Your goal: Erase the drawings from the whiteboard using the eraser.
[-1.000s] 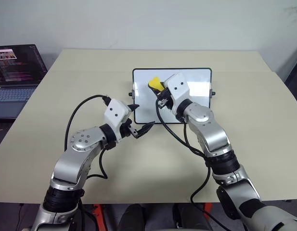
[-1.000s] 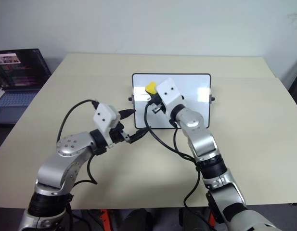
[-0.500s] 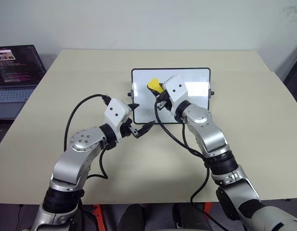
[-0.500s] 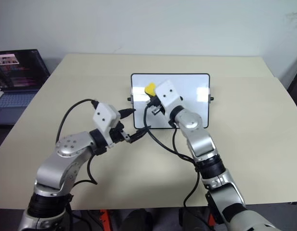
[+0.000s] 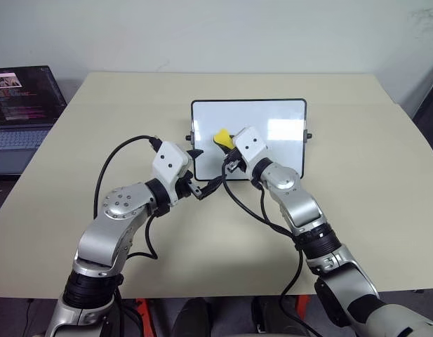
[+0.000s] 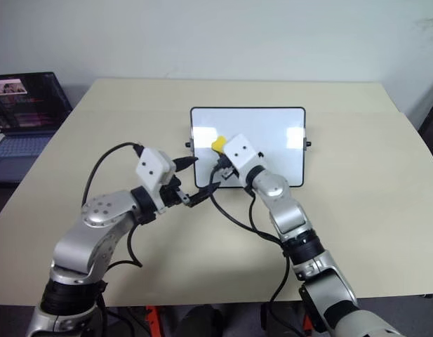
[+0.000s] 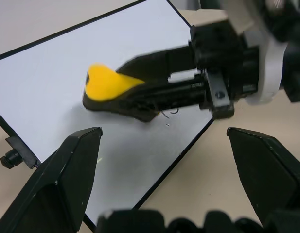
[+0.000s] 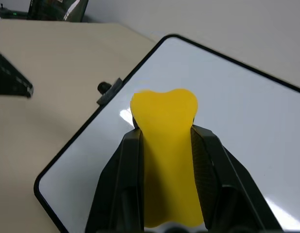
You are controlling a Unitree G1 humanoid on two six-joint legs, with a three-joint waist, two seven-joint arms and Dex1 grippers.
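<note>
While you are wiping, the eraser (image 5: pixel 222 138) is sitting low over the left half of the whiteboard (image 5: pixel 279 116), at about eight o'clock from the board's middle, with its dark underside facing the glossy surface; whether it is pressing down or just skimming cannot be judged from these views. Your right gripper (image 8: pixel 165 145) is pinching the eraser from both sides, its black fingers (image 8: pixel 119 170) running along the yellow block so the flat underside is meeting the board squarely, which looks like the reason for holding it level. From the left wrist view, a faint scrap of the drawings (image 7: pixel 173 110) is showing just past the eraser's dark edge, near the board's lower rim; the rest of the column is lying under the eraser or already gone, and you cannot tell which. Your left gripper (image 5: pixel 204 189) is hovering at nine o'clock of the board's lower left corner, fingers spread and gripping nothing, probably waiting to steady the frame. Farther out, at nine o'clock, a laptop (image 5: pixel 20 112) is sitting off the table (image 5: pixel 356 210), partly cut off by the picture's edge
</note>
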